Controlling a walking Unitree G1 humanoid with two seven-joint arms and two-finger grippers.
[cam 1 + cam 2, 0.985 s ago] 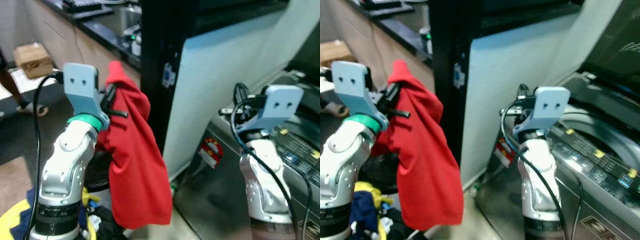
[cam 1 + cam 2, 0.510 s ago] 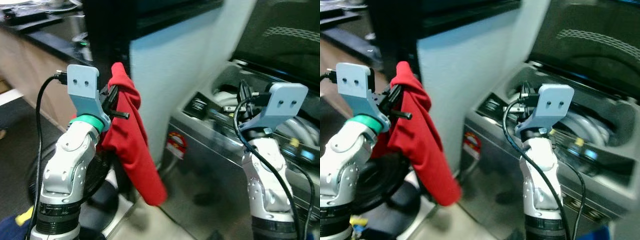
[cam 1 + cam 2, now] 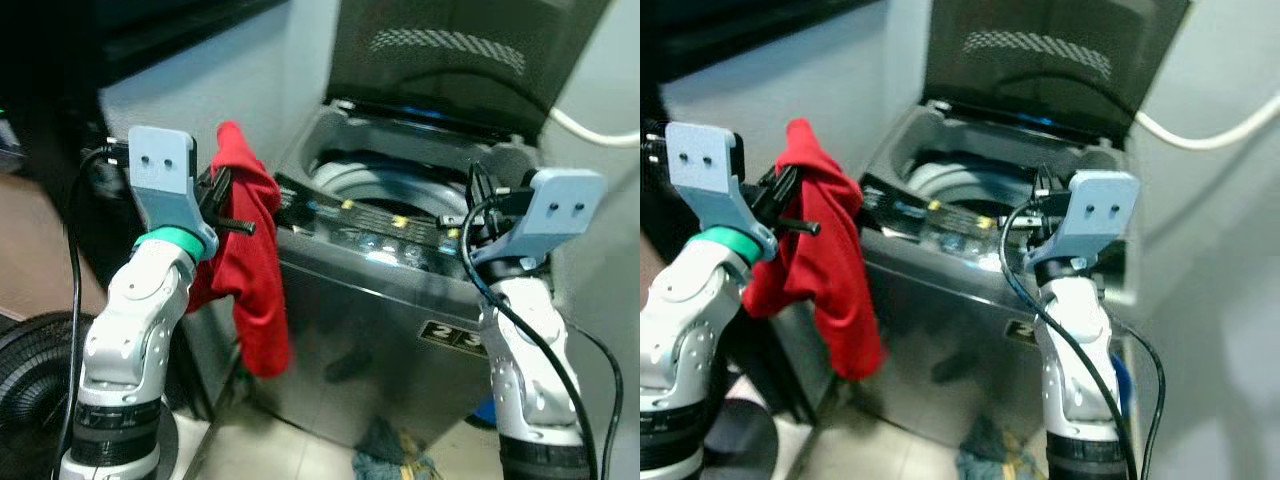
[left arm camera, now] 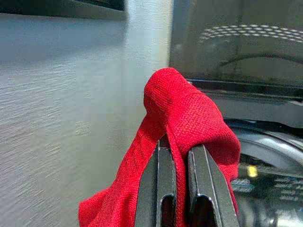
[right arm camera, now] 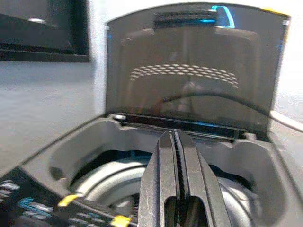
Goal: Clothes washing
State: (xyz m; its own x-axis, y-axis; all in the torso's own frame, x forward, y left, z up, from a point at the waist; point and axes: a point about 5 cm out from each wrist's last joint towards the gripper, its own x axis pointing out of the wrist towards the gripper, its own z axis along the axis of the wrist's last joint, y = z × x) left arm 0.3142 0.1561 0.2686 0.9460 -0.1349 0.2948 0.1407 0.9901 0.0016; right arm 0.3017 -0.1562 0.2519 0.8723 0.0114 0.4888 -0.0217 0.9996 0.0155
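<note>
1. Stood in front of a top-loading washing machine [image 3: 380, 300], lid [image 3: 450, 50] raised and drum [image 3: 375, 185] exposed below it.
2. Left hand [image 4: 180, 163] clamped on a fold of a red garment [image 3: 250, 270], held up at the machine's left front corner; fingers [image 4: 158, 189] nearly together with cloth pinched between them and bunched over their tips.
3. Most of the red garment hung loose below the left hand, outside the machine and down its left side, not yet over the drum.
4. Right hand [image 5: 175, 175] raised over the control panel [image 3: 370, 215], fingers pressed together and holding nothing, aimed at the drum opening.
5. Best handled, as a judgement: carry the left hand further right and forward until the whole hanging length cleared the front rim, then lower it over the drum's centre before letting go.
6. Likely risk: tail of the cloth catching on the control panel or draping over the rim if released too soon.
7. Right hand better kept clear of the opening, or used to tuck in any trailing edge.
8. Some cloth [image 3: 385, 450] lay on the floor at the machine's foot.
</note>
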